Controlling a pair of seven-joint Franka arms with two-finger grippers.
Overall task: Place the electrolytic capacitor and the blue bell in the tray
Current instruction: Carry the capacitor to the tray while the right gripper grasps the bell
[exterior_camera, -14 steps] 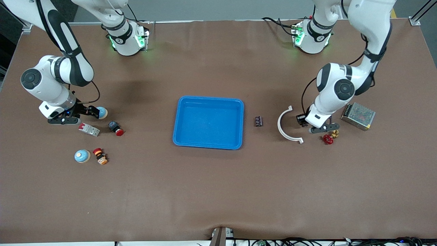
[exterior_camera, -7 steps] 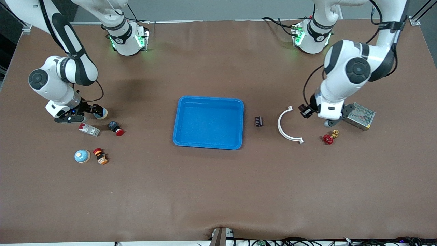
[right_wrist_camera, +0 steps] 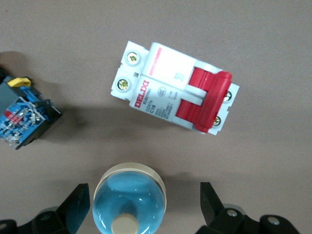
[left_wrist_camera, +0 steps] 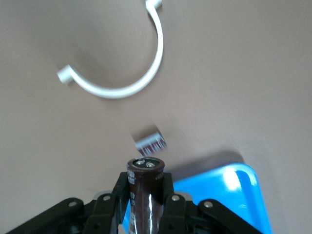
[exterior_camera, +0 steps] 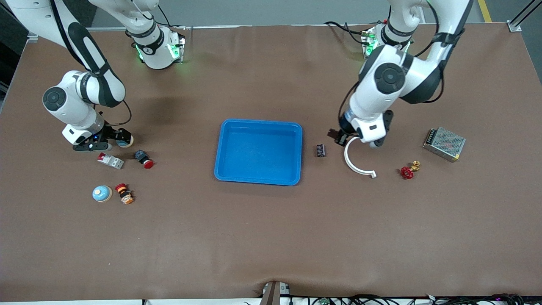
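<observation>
Grippers first: our left gripper [left_wrist_camera: 145, 204] is clamped on a dark brown capacitor [left_wrist_camera: 145, 192], which stands upright between the fingers with its silvery top showing in the left wrist view. In the front view that gripper [exterior_camera: 338, 137] hangs over bare table between the blue tray [exterior_camera: 258, 151] and the white half-ring clamp [exterior_camera: 355, 157], with a small dark block lying on the table just beside the tray's rim and close below our held capacitor. The tray's corner [left_wrist_camera: 243, 195] shows right next to the gripper from the wrist camera.

Our right gripper [right_wrist_camera: 146, 204] stands wide open, one finger on each side of a blue bell [right_wrist_camera: 129, 200] with a cream knob, not gripping it; from the front view the bell [exterior_camera: 125, 140] is mostly hidden by the fingers, so we can't quite say whether either finger touches it. Near that gripper [exterior_camera: 111, 139] lie a white and red circuit breaker [exterior_camera: 110, 161] and a black push button with a red cap [exterior_camera: 144, 159]. Farther from it, nearer the front camera, sit a second blue bell [exterior_camera: 102, 193] and an orange and red button [exterior_camera: 124, 193].

Toward the left arm's end we see a red valve [exterior_camera: 407, 171] and a metal mesh box [exterior_camera: 444, 144].
</observation>
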